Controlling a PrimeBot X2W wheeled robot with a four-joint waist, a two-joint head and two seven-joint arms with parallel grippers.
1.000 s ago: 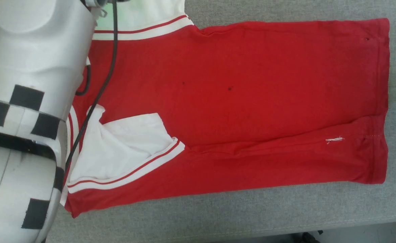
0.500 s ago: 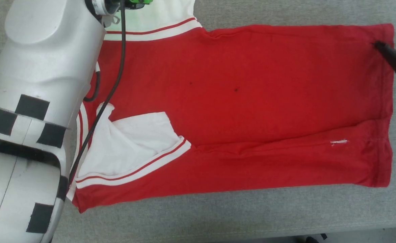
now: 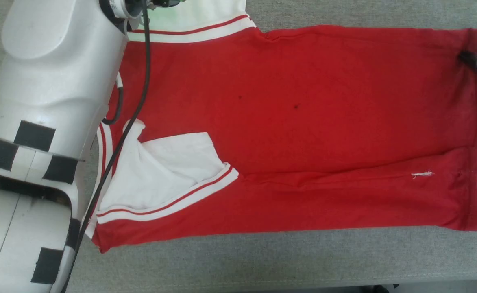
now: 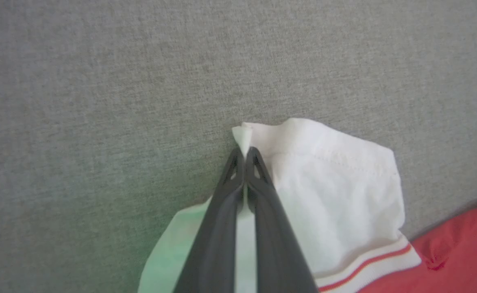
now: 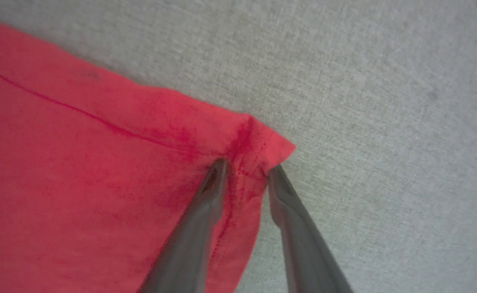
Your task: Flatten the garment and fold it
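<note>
Location, garment (image 3: pixel 303 122): spread flat on grey bench (image 3: pixel 262 260), long side parallel to near edge, hem toward right, armholes toward left. Strip along near side folded over body; white near sleeve lies folded over it.

State, left gripper (image 4: pixel 244 152): fingers together, clamped on edge of white far sleeve at garment's far left end.

State, right gripper (image 5: pixel 246 169): fingers apart, straddling far hem corner. One finger on red cloth, other at cloth edge over bench.

Pale left forearm (image 3: pixel 39 101) overlaps garment's left end.
</note>
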